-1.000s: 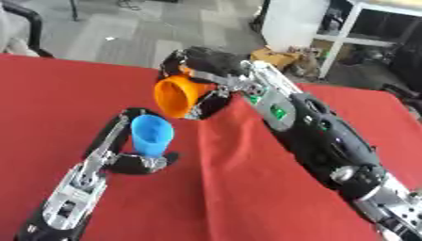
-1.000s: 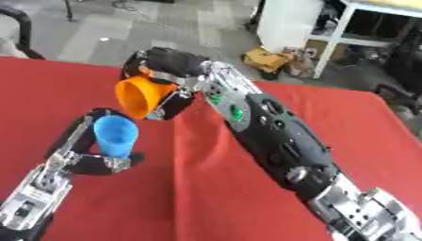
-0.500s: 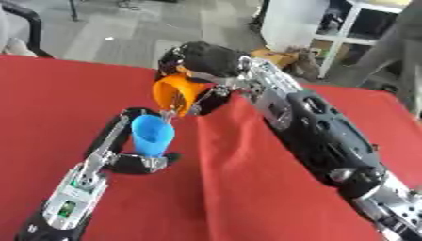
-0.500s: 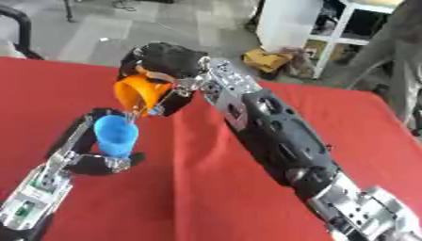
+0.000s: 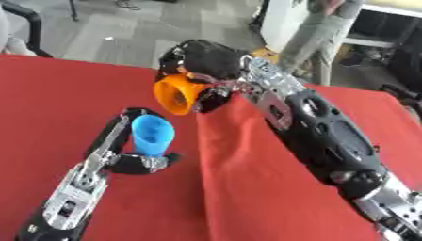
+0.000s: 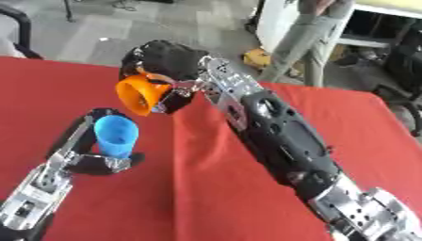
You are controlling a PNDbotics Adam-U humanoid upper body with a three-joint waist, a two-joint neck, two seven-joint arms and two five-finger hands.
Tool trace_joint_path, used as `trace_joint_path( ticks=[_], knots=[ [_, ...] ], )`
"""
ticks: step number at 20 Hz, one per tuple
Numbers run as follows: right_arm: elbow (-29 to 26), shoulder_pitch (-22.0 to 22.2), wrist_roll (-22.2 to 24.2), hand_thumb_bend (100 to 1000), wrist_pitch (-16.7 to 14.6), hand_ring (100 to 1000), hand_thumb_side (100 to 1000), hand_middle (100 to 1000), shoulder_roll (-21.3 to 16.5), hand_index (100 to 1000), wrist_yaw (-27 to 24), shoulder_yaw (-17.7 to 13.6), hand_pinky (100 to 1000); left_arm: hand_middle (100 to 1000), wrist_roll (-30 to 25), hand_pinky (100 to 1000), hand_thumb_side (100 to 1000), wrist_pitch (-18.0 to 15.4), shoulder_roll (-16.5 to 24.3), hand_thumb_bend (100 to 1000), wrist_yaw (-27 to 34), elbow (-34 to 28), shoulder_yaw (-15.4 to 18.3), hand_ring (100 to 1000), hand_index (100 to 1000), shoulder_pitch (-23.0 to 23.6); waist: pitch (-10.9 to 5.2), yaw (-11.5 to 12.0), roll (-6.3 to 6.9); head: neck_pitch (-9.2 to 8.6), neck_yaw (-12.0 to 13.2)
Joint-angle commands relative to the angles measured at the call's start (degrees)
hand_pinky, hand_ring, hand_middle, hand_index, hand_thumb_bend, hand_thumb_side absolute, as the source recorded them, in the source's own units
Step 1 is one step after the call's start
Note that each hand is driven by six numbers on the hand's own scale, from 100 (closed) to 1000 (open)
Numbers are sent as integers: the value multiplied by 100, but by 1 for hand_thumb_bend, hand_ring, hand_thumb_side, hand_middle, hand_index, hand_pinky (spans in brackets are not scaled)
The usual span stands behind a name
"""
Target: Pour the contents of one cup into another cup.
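Note:
An orange cup point(image 5: 177, 94) hangs tipped on its side above the red table, its mouth facing left and down toward a blue cup point(image 5: 152, 135). My right hand point(image 5: 206, 61) is shut on the orange cup from behind. The blue cup stands upright just below and left of the orange one, with a small gap between them. My left hand point(image 5: 132, 155) is curled around the blue cup from the left and below. I can see small dark things inside the orange cup.
A red cloth point(image 5: 247, 188) covers the table, with a crease running down its middle. Beyond the far edge lie grey floor, a white cabinet point(image 5: 284, 19) and a standing person's legs point(image 6: 317, 33). My right arm point(image 5: 329, 141) crosses the table's right half.
The orange cup has changed its tilt somewhat but kept about the same place above the blue cup. The left hand and blue cup have stayed in place.

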Motion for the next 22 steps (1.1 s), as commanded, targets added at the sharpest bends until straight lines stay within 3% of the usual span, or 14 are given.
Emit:
trace_joint_path(
  ticks=[1, 9, 22],
  knots=[
    [-201, -92, -85, 311, -13, 517, 100, 546, -189, 707, 183, -41, 672, 469, -9, 356, 100, -12, -37, 609, 23, -66, 43, 431, 620, -132, -113, -20, 43, -70, -10],
    [-341, -93, -314, 311, -101, 526, 100, 557, -209, 711, 732, -12, 677, 469, 6, 355, 100, -6, -39, 609, 7, -59, 47, 431, 620, -129, -114, -29, 55, -71, -16],
    [-182, -50, -373, 318, -51, 518, 100, 543, -202, 703, 750, -62, 670, 466, 22, 353, 100, -5, -44, 613, -44, -26, 59, 430, 620, -119, -100, 4, 67, -72, -17]
  ],
)
